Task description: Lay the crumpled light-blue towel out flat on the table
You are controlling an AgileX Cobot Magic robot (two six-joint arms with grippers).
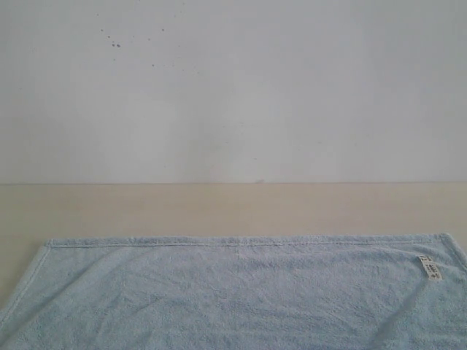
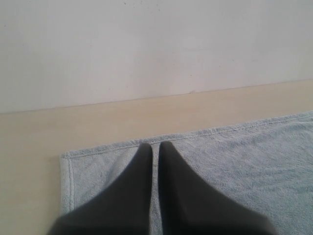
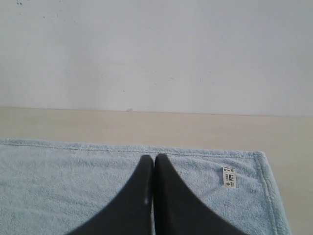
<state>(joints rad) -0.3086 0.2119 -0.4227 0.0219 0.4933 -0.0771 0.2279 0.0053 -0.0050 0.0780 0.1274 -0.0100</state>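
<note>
Since the towel (image 1: 241,292) lies flat on the table (image 1: 219,208), far hem straight, label (image 1: 430,269) at its far right corner, the spreading looks done, though its near edge is unseen. Left gripper (image 2: 155,145) and right gripper (image 3: 152,157) hang over it, jaws closed on nothing.

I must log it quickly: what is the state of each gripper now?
Left gripper: closed, holding nothing visible.
Right gripper: closed, holding nothing visible, over the towel.
</note>
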